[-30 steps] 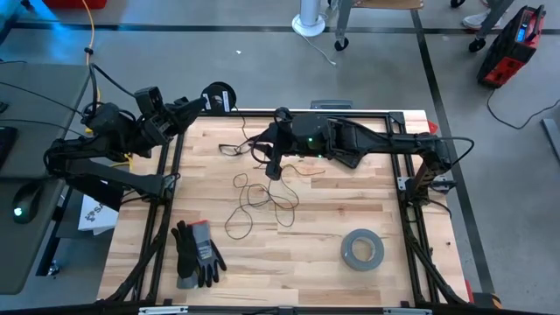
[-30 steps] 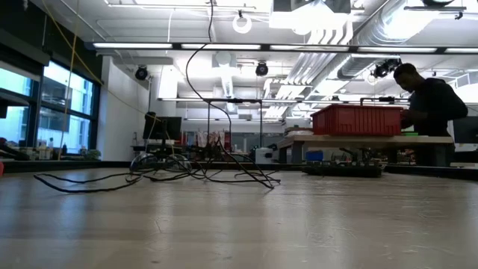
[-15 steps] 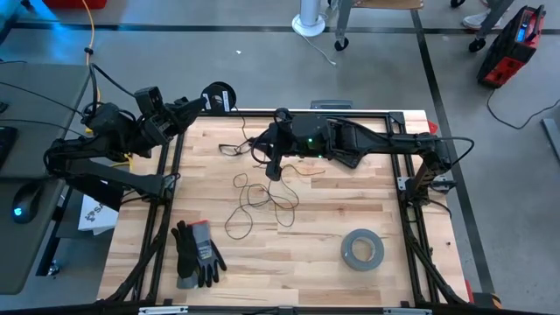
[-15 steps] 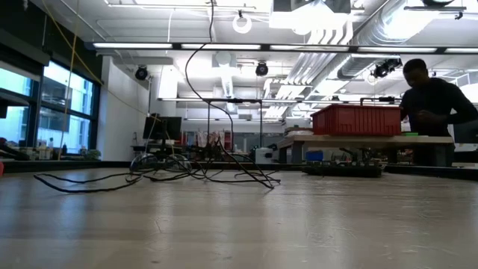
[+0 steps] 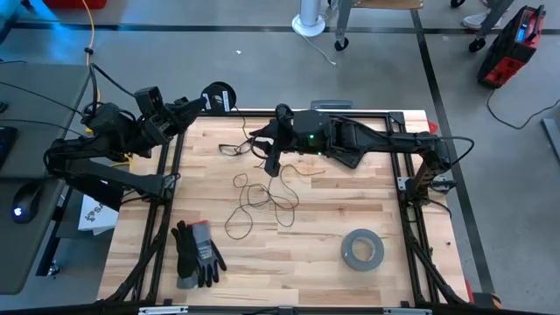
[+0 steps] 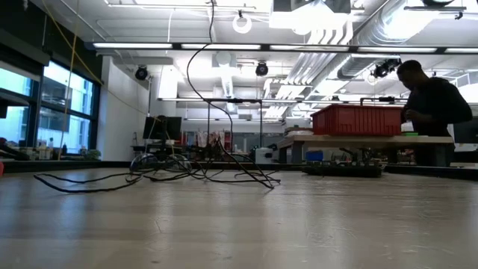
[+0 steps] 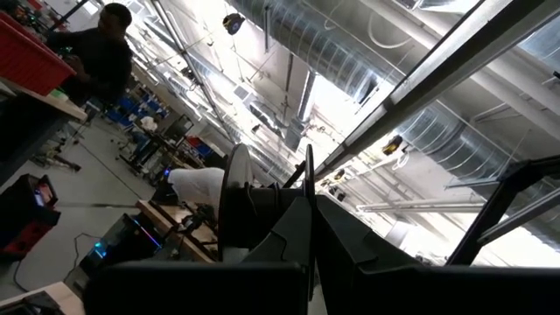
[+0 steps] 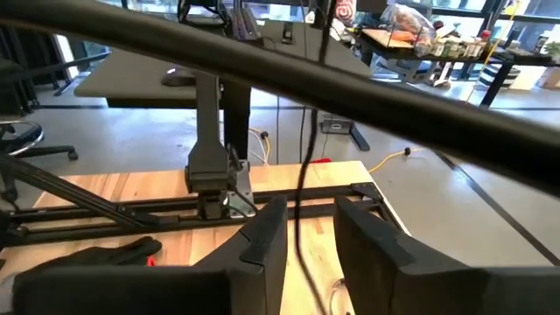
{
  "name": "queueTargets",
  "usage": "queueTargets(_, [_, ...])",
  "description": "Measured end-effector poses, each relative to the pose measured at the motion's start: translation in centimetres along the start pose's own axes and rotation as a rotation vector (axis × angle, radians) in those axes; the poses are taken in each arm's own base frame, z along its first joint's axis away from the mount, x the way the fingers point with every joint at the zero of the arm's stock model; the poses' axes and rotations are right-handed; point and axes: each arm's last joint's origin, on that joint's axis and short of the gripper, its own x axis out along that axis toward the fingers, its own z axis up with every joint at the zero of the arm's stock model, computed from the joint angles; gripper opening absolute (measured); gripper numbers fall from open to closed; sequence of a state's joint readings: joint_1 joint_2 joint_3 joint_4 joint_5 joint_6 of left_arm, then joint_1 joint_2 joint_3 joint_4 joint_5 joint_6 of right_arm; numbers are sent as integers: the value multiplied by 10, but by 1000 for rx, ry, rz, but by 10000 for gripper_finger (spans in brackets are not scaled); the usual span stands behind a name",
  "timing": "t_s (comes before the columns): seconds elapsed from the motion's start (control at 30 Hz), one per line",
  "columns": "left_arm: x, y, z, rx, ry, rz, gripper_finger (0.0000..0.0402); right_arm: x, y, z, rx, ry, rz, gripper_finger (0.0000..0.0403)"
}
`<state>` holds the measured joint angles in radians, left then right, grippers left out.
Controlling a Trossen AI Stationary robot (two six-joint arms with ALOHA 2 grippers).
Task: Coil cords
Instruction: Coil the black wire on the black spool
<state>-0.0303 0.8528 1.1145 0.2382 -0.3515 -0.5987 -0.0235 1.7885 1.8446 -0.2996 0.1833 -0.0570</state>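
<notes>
The thin dark cord (image 5: 262, 197) lies in loose loops on the middle of the wooden table, and one strand rises off it in the low view (image 6: 196, 52). Its small black spool (image 5: 219, 96) is held off the table's far left corner by my left gripper (image 5: 198, 103), which is shut on it. My right gripper (image 5: 274, 164) hangs over the loops near the far edge, pointing mostly sideways, with its fingers close together on the cord (image 8: 300, 219). My left gripper holds the spool between its two fingers; the spool's flanges (image 7: 236, 197) show edge-on just past them. The fingers come from the table's left, slanting upward. The spool is clear of the table. The exact contact spot is hidden by the fingers. My right gripper has one strand of the cord (image 8: 299, 236) between its two fingers (image 8: 267, 232), from the right. Below the fingers the cord hangs slack to the loops on the table. Beyond them a strand runs on through the air.
A grey tape roll (image 5: 361, 249) lies at the near right. Dark gloves (image 5: 197, 254) lie at the near left. A yellow cable (image 5: 94, 61) runs beyond the left arm. Black frame rails (image 5: 166, 184) border the table. A person (image 6: 433, 104) stands in the room behind.
My right gripper has gone slightly toward the table's far edge with the cord. The lifted strand has swayed a little. The loops on the table stay where they were.
</notes>
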Motion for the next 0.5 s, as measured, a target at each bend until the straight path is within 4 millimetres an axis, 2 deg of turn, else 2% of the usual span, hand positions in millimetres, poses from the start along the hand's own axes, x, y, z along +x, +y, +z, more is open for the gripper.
queueTargets(0.5, [0, 0, 0, 0, 0, 0, 0, 0, 0, -1, 6, 10, 35, 79])
